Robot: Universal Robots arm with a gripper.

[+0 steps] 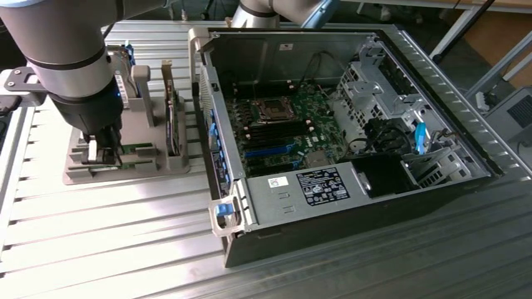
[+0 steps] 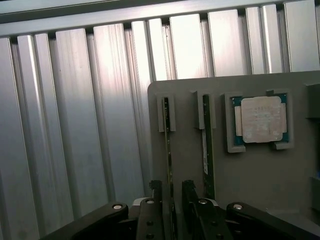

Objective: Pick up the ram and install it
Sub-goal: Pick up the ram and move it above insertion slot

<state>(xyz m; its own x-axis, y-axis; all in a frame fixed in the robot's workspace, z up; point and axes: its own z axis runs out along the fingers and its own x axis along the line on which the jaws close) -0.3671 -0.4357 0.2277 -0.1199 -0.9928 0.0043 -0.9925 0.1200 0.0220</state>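
The arm (image 1: 71,56) reaches straight down at the exterior view's left, its pincer (image 1: 104,154) lowered into a grey holder (image 1: 158,165) that sits on the slatted metal table (image 1: 99,237); in the wrist view the pincer (image 2: 170,196) stands partly open, its two dark fingers (image 2: 150,220) set one on each side of the ram (image 2: 167,145); the ram is a thin green stick standing on edge in a narrow slot of the holder (image 2: 250,185), and it runs away from the pincer with its near end in the gap between the fingers; a sliver of space shows on either side of it, so the fingers straddle the stick without clamping it, and nothing is held; a second stick (image 2: 206,145) stands on edge in its own slot just beside and parallel to the first, outside the pincer; beyond that, a square silver processor chip (image 2: 261,120) lies flat in a framed recess of the holder; in the exterior view the open computer case (image 1: 249,37) lies on the table to the holder's right, close beside it, with the green motherboard (image 1: 283,131) exposed inside, well apart from the pincer.
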